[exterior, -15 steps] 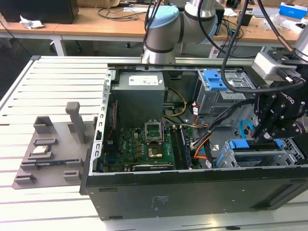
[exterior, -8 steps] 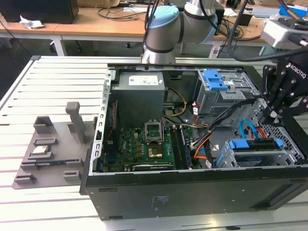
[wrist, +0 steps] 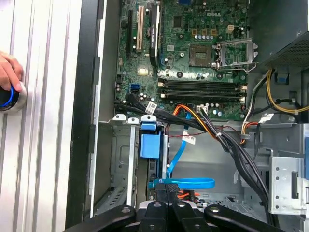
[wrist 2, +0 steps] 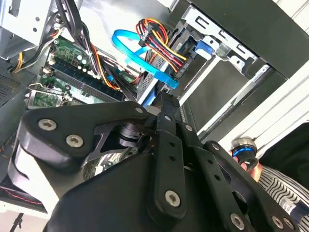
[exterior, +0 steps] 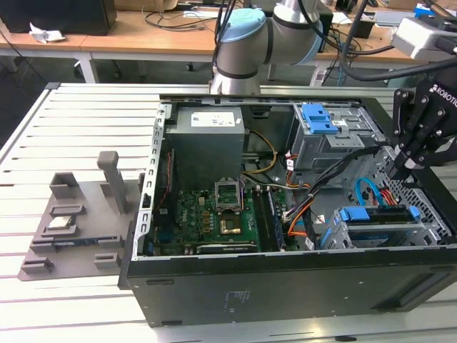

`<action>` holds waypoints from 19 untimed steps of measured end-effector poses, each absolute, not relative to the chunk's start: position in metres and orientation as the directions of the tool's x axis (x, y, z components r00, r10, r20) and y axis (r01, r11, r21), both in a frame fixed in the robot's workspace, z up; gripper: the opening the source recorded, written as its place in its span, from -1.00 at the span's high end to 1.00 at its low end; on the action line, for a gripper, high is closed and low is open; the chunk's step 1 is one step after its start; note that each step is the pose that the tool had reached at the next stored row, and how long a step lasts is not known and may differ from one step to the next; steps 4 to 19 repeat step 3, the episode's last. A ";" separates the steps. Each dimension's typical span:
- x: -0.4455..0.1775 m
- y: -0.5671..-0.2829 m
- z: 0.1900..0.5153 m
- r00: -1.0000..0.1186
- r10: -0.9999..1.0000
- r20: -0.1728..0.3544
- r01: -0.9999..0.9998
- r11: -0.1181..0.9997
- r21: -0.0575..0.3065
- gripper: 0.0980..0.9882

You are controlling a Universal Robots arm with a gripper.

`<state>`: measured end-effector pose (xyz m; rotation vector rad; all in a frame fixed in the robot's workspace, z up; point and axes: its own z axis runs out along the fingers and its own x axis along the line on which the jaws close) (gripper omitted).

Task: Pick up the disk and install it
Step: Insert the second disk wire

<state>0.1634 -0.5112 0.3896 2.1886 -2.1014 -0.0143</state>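
Observation:
The disk (exterior: 378, 214) lies in the drive cage at the front corner of the open computer case, at the exterior view's right. Its blue carrier rail (wrist: 151, 145) shows along its edge in the first wrist view; the silver body is mostly hidden by the cage. My gripper (exterior: 405, 171) hangs just above and behind that cage, over the blue and red cables. Its two black fingers (wrist: 162, 193) are pressed together with nothing between them, and their joined tip (wrist 2: 166, 99) points at the cable bundle.
The case (exterior: 285, 286) lies on its side on a slatted metal table (exterior: 86, 114). A second bay with a blue latch (exterior: 319, 118) stands further back. A grey fixture (exterior: 78, 214) sits at the exterior view's left. A person's hand (wrist: 8, 70) rests on a knob outside the case.

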 end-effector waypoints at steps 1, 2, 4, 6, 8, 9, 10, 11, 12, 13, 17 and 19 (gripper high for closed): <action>0.163 -0.511 0.390 0.043 -0.997 0.068 -0.996 -0.038 0.084 0.98; 0.163 -0.511 0.390 0.043 -0.997 0.068 -0.996 -0.038 0.084 0.98; 0.163 -0.511 0.390 0.043 -0.997 0.068 -0.996 -0.038 0.084 0.98; 0.163 -0.511 0.390 0.043 -0.997 0.068 -0.996 -0.038 0.084 0.98; 0.163 -0.511 0.390 0.043 -0.997 0.068 -0.996 -0.038 0.084 0.98; 0.163 -0.511 0.390 0.043 -0.997 0.068 -0.996 -0.038 0.084 0.98; 0.163 -0.511 0.390 0.043 -0.997 0.068 -0.996 -0.038 0.084 0.98; 0.163 -0.511 0.390 0.043 -0.997 0.068 -0.996 -0.038 0.084 0.98; 0.163 -0.511 0.390 0.043 -0.997 0.068 -0.996 -0.038 0.084 0.98; 0.163 -0.511 0.390 0.043 -0.997 0.068 -0.996 -0.038 0.084 0.98; 0.163 -0.511 0.390 0.043 -0.997 0.068 -0.996 -0.038 0.084 0.98; 0.163 -0.511 0.390 0.043 -0.997 0.068 -0.996 -0.038 0.084 0.98</action>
